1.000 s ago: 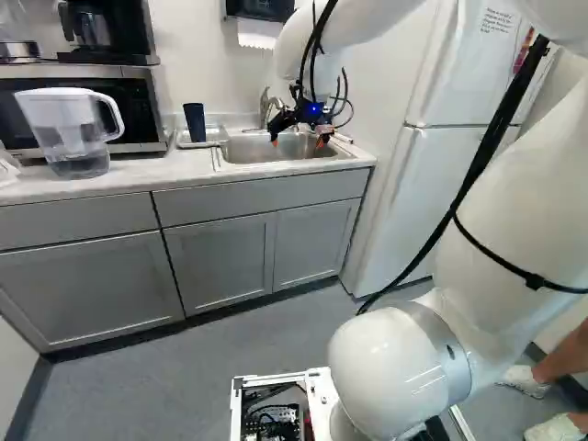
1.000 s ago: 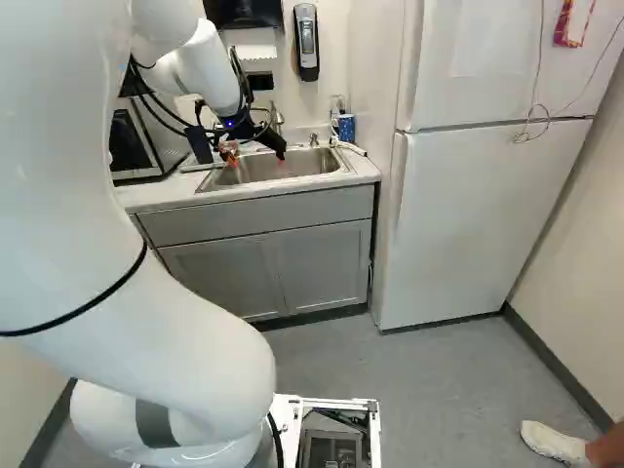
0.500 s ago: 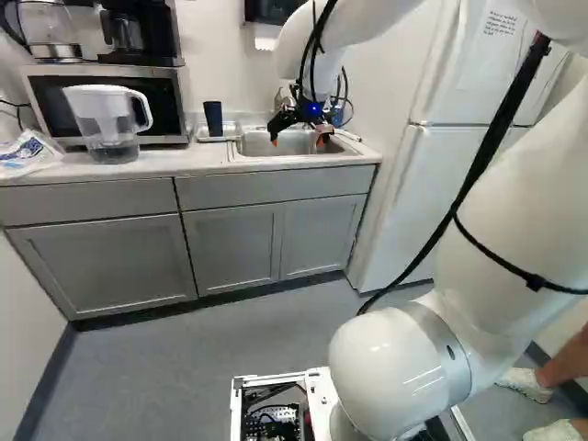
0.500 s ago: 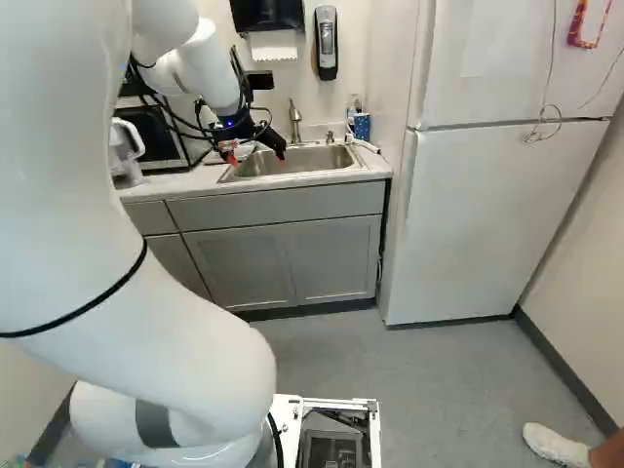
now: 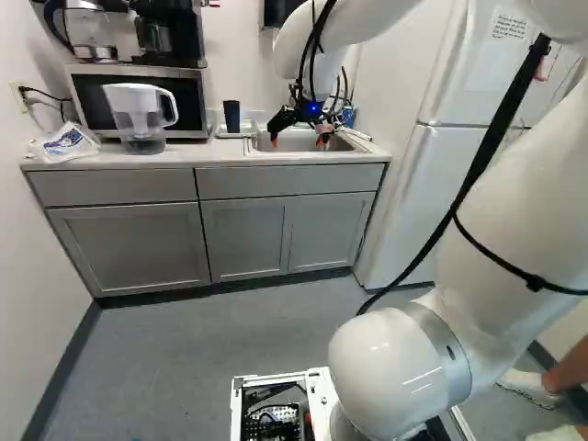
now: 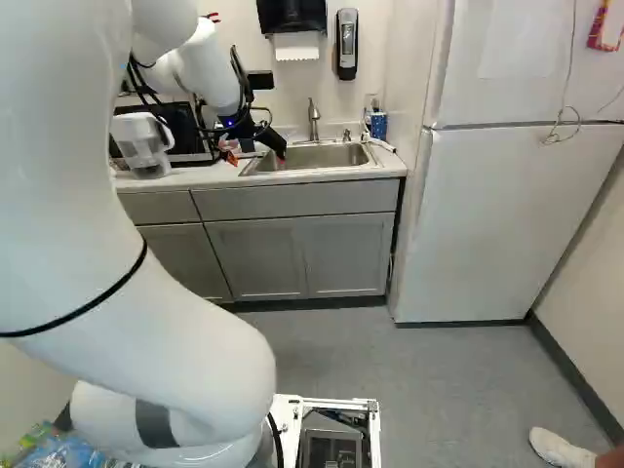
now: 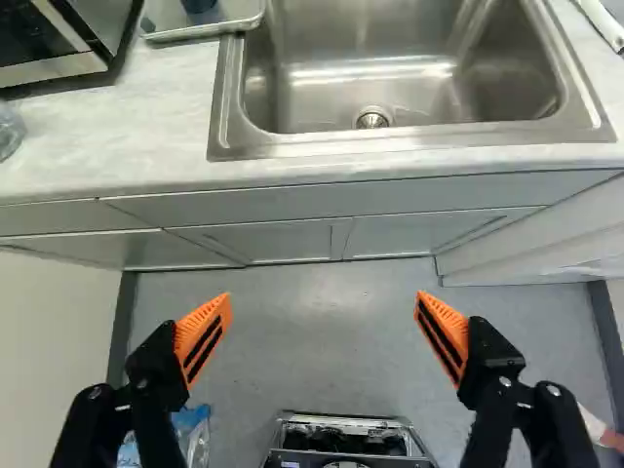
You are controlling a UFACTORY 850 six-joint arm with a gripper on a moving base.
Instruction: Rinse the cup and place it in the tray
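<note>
The left base view shows the whole cup (image 5: pixel 231 116) and a plastic bag (image 5: pixel 66 143) by the countertop's (image 5: pixel 197 158) left end; the right base view shows the faucet (image 6: pixel 313 119) and a wall dispenser (image 6: pixel 347 44), and the wrist view the drain (image 7: pixel 372 119). The gripper (image 5: pixel 299 141), at the sink's front edge in the base views, has its two fingers spread wide, with nothing held between them.

The cup is dark blue, plain-sided and slightly wider at its mouth. It stands upright in the pale, shallow tray (image 7: pixel 205 26), towards the countertop's back edge, between microwave (image 5: pixel 184 99) and sink (image 7: pixel 234 107); the wrist view catches only its lower part.

The countertop is pale and faintly mottled, over grey cabinets (image 5: pixel 129 248). A clear pitcher (image 5: pixel 138 110) stands before the microwave. A white fridge (image 6: pixel 507 224) rises beyond the right end, on a grey floor (image 5: pixel 202 358).
</note>
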